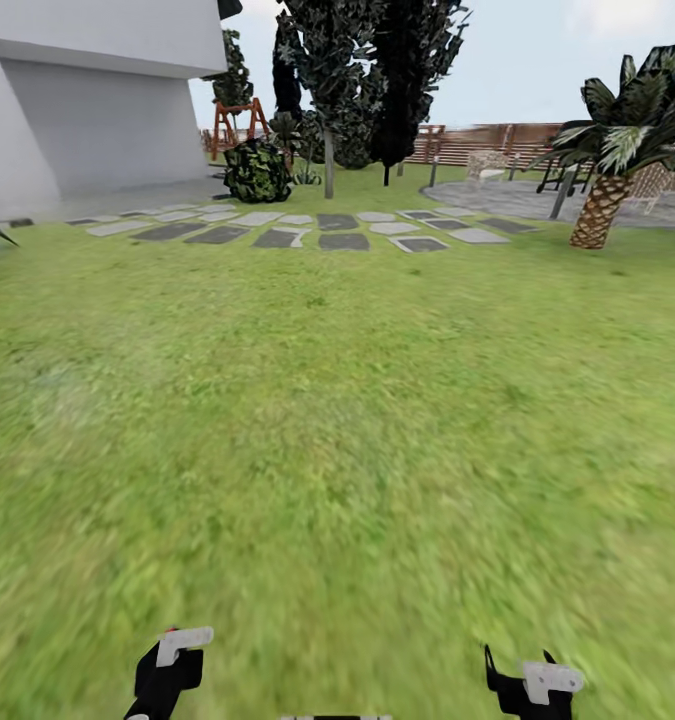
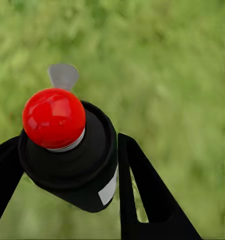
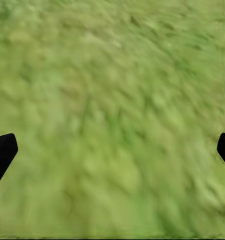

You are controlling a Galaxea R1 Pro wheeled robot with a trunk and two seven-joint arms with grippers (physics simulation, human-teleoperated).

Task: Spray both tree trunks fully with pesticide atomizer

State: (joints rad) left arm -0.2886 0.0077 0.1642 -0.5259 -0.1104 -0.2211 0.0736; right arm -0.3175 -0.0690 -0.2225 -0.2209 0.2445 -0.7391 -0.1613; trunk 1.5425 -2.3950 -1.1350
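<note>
In the left wrist view the pesticide atomizer point(image 2: 87, 170), a black bottle with a round red cap and a grey nozzle tab, sits between my two black fingers point(image 2: 142, 195). My left gripper point(image 2: 70, 147) is shut on it above blurred grass. Low in the head view, the left gripper point(image 1: 172, 660) shows a small red spot at its tip. My right gripper point(image 3: 112, 150) is open with nothing between its fingers, and it also appears low in the head view point(image 1: 527, 685). Two dark-leaved trees point(image 1: 327, 60) point(image 1: 412, 60) stand far ahead, and a pale tree trunk point(image 1: 329, 165) is visible beyond the stones.
Green lawn point(image 1: 337, 400) stretches ahead to a band of grey stepping stones point(image 1: 297, 230). A white house point(image 1: 87, 100) stands at the left, with a round bush point(image 1: 257, 170) near it. At the right are a palm point(image 1: 602, 200) and a paved patio with furniture, backed by a brown fence point(image 1: 487, 140).
</note>
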